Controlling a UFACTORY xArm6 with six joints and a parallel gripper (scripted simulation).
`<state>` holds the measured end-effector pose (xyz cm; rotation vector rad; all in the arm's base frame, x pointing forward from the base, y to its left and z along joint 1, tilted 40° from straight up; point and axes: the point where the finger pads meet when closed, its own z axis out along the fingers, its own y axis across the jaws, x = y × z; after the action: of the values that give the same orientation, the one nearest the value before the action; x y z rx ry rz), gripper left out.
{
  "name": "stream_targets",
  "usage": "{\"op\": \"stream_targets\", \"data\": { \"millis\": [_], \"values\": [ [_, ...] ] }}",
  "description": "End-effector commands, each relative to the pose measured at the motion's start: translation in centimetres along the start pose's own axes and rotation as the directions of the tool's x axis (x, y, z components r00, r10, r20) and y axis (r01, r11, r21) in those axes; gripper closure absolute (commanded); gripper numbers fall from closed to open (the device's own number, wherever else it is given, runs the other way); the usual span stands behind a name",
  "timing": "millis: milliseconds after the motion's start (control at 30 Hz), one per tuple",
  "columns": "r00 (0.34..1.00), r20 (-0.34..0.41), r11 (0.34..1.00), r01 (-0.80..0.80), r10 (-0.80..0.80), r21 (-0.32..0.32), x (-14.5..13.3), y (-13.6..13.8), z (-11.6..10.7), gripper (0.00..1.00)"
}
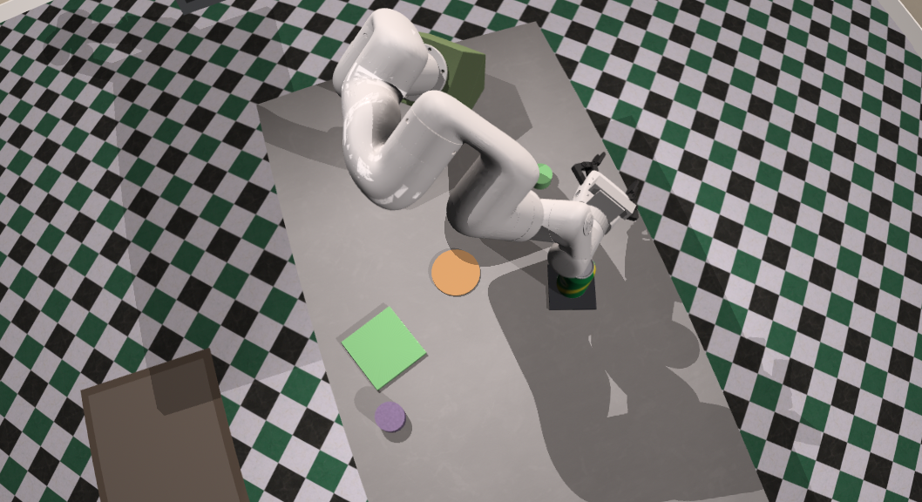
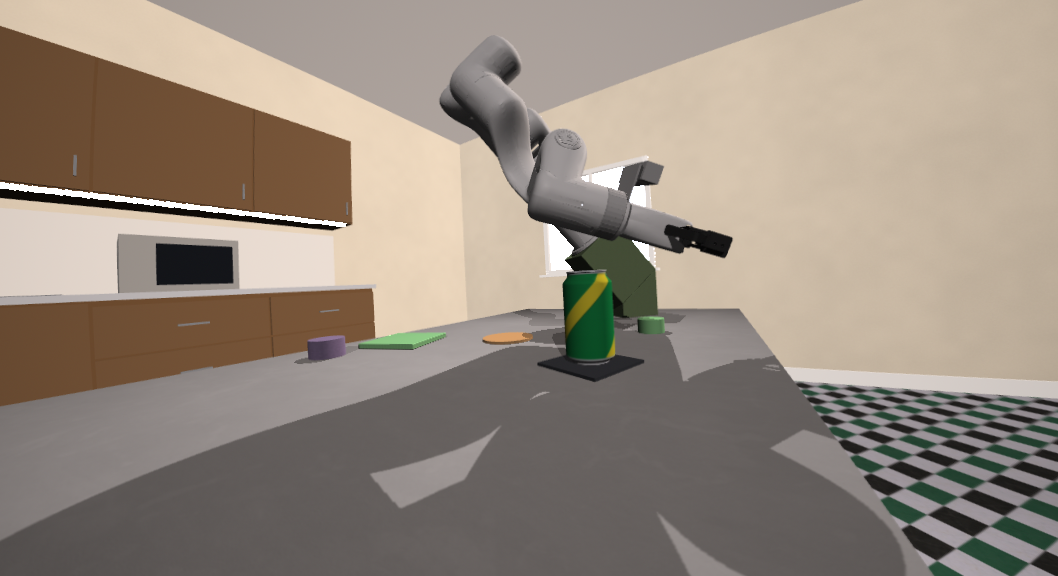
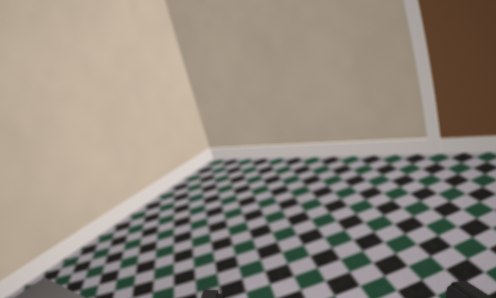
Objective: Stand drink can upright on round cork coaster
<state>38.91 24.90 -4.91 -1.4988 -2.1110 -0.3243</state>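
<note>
On a grey worktop (image 2: 222, 453), nearest: one green-and-yellow drink can (image 2: 588, 316), upright on one square black coaster (image 2: 590, 366). Farther back, apart from the can: one purple puck (image 2: 326, 346), one flat green pad (image 2: 402, 340), one round cork coaster (image 2: 507, 337), bare, and one small green cylinder (image 2: 650, 324). Above, one white arm with one pincer (image 2: 707, 242), spread fully wide, gripping nothing, pointing off past the worktop edge.

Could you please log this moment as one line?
end effector: open, empty, raised | green-and-yellow drink can: upright on dark square coaster | round orange cork coaster: bare
</note>
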Motion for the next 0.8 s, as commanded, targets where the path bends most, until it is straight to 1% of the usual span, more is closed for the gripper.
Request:
{"op": "stream_targets", "data": {
  "millis": [0, 600, 767],
  "values": [
    [1.0, 0.0, 1.0, 0.002, -0.002, -0.001, 0.12, 0.07, -0.05, 0.0],
    [1.0, 0.0, 1.0, 0.004, -0.004, 0.0, 0.12, 0.07, -0.06, 0.0],
    [0.999, 0.024, 0.999, 0.045, -0.046, 0.025, 0.07, 0.13, -0.51, 0.0]
  ]
}}
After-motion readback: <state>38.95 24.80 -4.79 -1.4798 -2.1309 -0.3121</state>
